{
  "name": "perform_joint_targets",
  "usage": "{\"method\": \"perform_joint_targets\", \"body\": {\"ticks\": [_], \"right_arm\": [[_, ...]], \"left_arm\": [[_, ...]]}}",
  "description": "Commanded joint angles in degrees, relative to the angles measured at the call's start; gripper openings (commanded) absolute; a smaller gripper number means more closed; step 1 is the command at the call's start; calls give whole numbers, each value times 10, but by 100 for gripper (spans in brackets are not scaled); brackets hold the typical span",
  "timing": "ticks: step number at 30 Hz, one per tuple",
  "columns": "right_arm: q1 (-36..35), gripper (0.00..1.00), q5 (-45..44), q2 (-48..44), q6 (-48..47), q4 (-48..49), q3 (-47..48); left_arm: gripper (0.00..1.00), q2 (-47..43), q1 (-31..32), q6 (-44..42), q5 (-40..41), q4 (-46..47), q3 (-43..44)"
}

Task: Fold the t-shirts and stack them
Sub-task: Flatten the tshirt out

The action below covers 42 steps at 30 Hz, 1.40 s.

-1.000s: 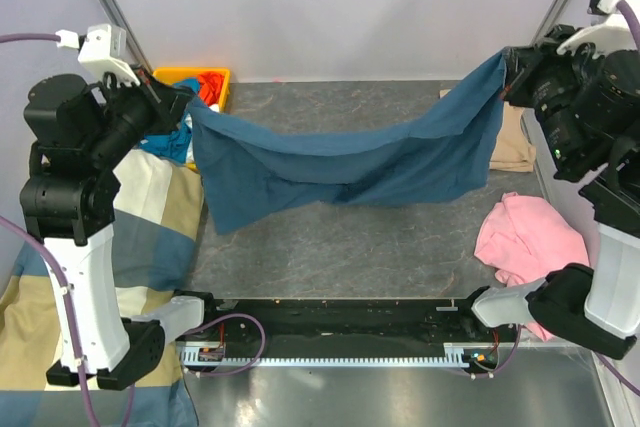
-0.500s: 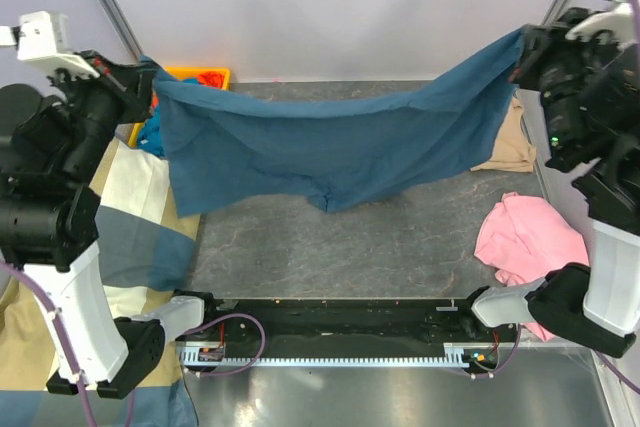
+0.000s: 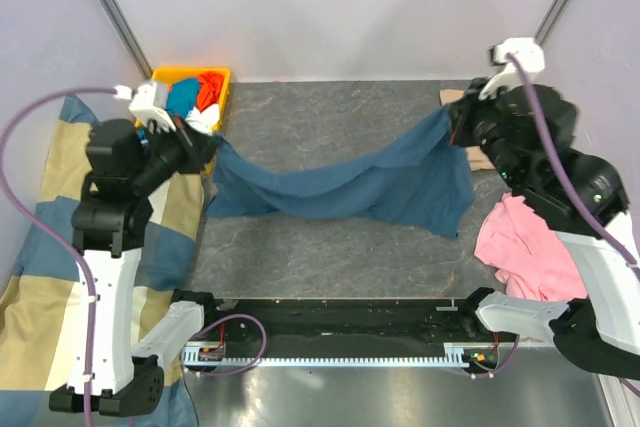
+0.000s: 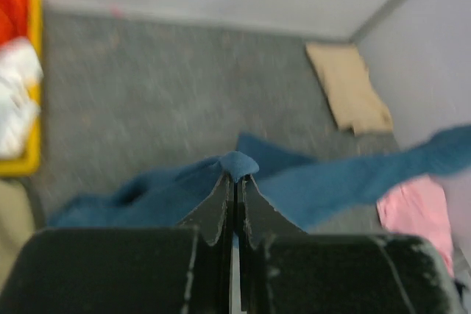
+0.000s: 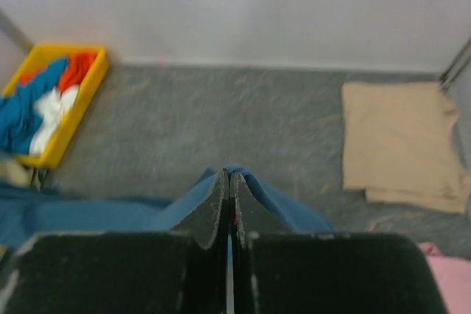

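The teal t-shirt (image 3: 345, 182) hangs slung across the table (image 3: 320, 247) between left gripper (image 3: 203, 143) and right gripper (image 3: 456, 128) — each clamped shut on an edge — apparently to spread it for folding; the tan t-shirt (image 5: 397, 141) lies folded far right.

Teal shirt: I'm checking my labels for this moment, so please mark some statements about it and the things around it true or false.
1. The left fingers and right fingers are both shut on the teal shirt. True.
2. The teal shirt lies folded flat. False: it hangs stretched between the arms, sagging in the middle.
3. The tan shirt lies folded on the table. True.
4. The yellow bin is empty. False: it holds red, white and blue cloth.
5. The pink shirt is neatly folded. False: it lies crumpled.
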<state>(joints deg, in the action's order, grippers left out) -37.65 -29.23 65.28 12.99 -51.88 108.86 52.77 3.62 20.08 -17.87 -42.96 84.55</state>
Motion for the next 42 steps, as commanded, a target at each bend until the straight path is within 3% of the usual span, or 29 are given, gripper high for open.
{"method": "perform_joint_targets", "body": {"ticks": [1,6,10,13,14,17,22,25,26,27,30,33,35,39,42], "right_arm": [[0,0,150,-42,99,-55,-34],[-1,0,215,-67,156,-132,-1],[0,0,210,-88,186,-126,-20],[0,0,116,-86,173,-48,-136],[0,0,63,-77,165,21,-200],[30,0,12,19,124,138,-246],[164,0,88,237,100,255,-174],[217,0,106,358,57,239,-22],[235,0,116,382,48,229,71],[243,0,127,400,42,217,119],[261,0,150,426,31,168,280],[261,0,188,351,38,176,276],[261,0,208,258,51,200,184],[261,0,240,89,68,216,14],[260,0,278,7,84,209,-113]], "left_arm": [[2,-95,10,57,-122,24,-95],[2,-188,30,110,-140,11,-161],[2,-182,29,113,-111,9,-150],[2,-127,29,104,-51,64,-194],[2,-105,30,104,-31,135,-210],[2,23,30,105,-6,264,-231],[2,301,26,77,41,340,-95],[2,398,24,71,36,321,60],[2,449,24,74,28,307,107],[2,467,23,80,18,275,203],[2,492,24,89,-24,221,369],[2,427,24,82,-38,159,423],[2,362,24,74,-31,153,379],[2,172,24,44,-13,153,153],[2,101,24,29,6,156,-5]]}}
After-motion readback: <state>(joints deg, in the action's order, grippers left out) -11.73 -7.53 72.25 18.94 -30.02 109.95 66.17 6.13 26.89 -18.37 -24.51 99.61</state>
